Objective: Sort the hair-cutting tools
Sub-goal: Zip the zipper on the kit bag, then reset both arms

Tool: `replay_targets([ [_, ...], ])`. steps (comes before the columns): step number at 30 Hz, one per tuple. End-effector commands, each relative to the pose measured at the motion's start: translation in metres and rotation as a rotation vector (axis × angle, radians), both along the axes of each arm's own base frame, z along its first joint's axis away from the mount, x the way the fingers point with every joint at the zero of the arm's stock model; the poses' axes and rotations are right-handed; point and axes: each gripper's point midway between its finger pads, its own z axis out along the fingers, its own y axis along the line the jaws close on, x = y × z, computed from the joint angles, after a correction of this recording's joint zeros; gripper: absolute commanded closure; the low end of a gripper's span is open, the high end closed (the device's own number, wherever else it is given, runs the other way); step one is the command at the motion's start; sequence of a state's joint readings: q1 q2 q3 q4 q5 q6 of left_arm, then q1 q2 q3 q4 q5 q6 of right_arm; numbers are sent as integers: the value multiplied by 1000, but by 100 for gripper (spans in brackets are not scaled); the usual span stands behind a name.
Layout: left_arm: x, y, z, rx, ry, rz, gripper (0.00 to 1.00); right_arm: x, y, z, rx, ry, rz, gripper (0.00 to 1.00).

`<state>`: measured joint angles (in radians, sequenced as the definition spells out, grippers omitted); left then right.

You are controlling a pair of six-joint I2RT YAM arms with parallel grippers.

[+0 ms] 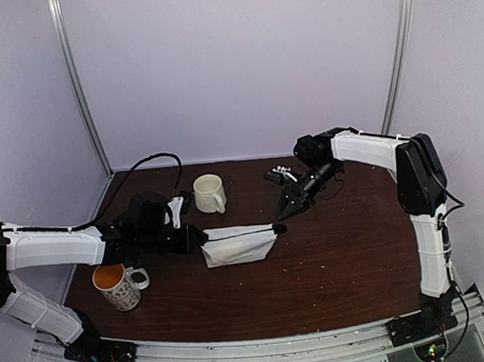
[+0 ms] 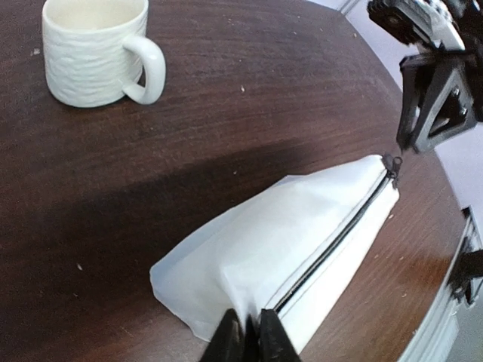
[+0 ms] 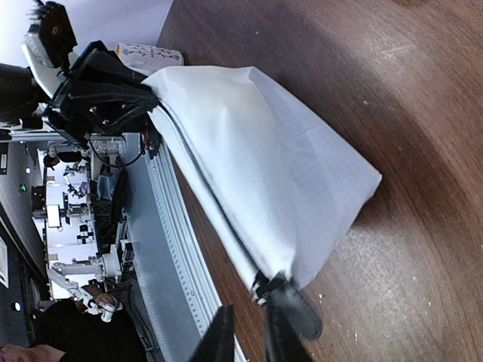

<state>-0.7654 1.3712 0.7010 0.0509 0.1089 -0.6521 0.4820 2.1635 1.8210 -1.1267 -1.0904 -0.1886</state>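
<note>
Your left gripper is just opening at the white zip pouch; your right gripper is hovering barely open beside its zipper pull.

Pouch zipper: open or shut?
Shut, as far as visible: the zipper on the white zip pouch is one thin dark line, no gap, slider at the end by the right end effector.

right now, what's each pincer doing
left pincer: slightly open and opening at the end of the white pouch
right pincer: nearly closed at the zip pull, cannot tell if it grips it
</note>
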Motion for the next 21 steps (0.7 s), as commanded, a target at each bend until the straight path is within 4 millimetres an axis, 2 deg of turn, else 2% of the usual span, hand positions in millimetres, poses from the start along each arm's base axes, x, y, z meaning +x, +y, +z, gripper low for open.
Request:
replay_targets([
  [1,15,8,28,18,-92,31,75,5,-24,47,12,-123,29,76],
  [4,20,23,57,86,-190,55,63,6,-42,83,18,-265,43,66],
  [5,20,31,65,124,-218,63,62,8,-50,94,20,-316,29,64],
  [7,24,45,79,198,-271,93,59,13,-68,113,25,-412,-15,55],
  [9,28,60,93,274,-322,129,57,20,-90,130,23,-516,-84,53],
  [10,30,68,100,311,-342,150,53,25,-102,141,15,-585,-134,45],
  [11,32,77,105,351,-360,176,49,32,-116,147,-2,-644,-197,31],
  [12,35,86,111,386,-376,209,44,39,-131,158,-10,-731,-272,23],
  [13,37,96,117,420,-393,238,40,46,-147,171,-21,-828,-358,9],
  [14,39,105,122,448,-406,268,36,52,-165,177,-46,-902,-453,1],
  [16,44,123,134,484,-427,328,23,61,-204,198,-108,-1062,-669,0],
  [18,46,138,144,505,-444,375,4,58,-224,204,-136,-1089,-761,0],
  [21,50,154,152,530,-460,423,2,62,-245,201,-204,-1088,-892,0],
])
